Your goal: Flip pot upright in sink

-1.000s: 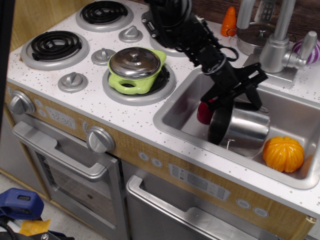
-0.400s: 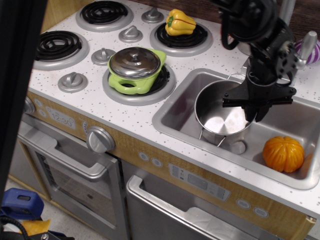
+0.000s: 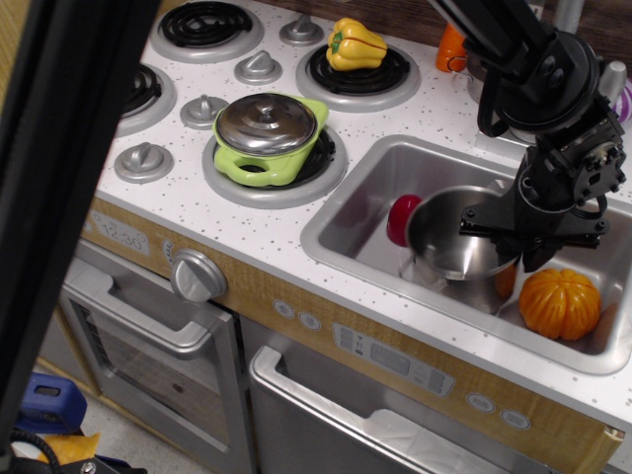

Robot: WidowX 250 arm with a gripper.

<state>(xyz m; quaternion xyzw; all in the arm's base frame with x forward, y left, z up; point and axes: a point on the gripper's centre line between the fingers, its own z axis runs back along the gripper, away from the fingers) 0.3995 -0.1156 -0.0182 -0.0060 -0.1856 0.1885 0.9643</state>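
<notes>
well, the speckled white bench [image 3: 247,232] takes up most of what i can see, with its four black coil burners and grey knobs, and a dark blurred bar cuts across the left edge close to the lens. set into the bench on the right is the sink [image 3: 341,229], a silver-grey basin with rounded corners. the black arm [image 3: 523,54] comes down from the top right, bends at a bulky wrist over the back of the sink and points its tool head down and a little forward into the basin. the gripper [image 3: 528,232] sits at the right rim of the pot [image 3: 459,247]; its dark fingers [image 3: 484,222] reach across that rim, but whether they pinch it i cannot tell from here. the pot stands inside the sink, mouth up and tipped slightly toward me, shiny inside. on a front burner sits the lime-green pot [image 3: 269,138] with its steel lid. just right of the steel pot lies the orange pumpkin [image 3: 560,304], near it but apart. a yellow pepper [image 3: 356,43] rests on a back burner. a small red thing [image 3: 402,217] pokes out behind the pot's left side.
</notes>
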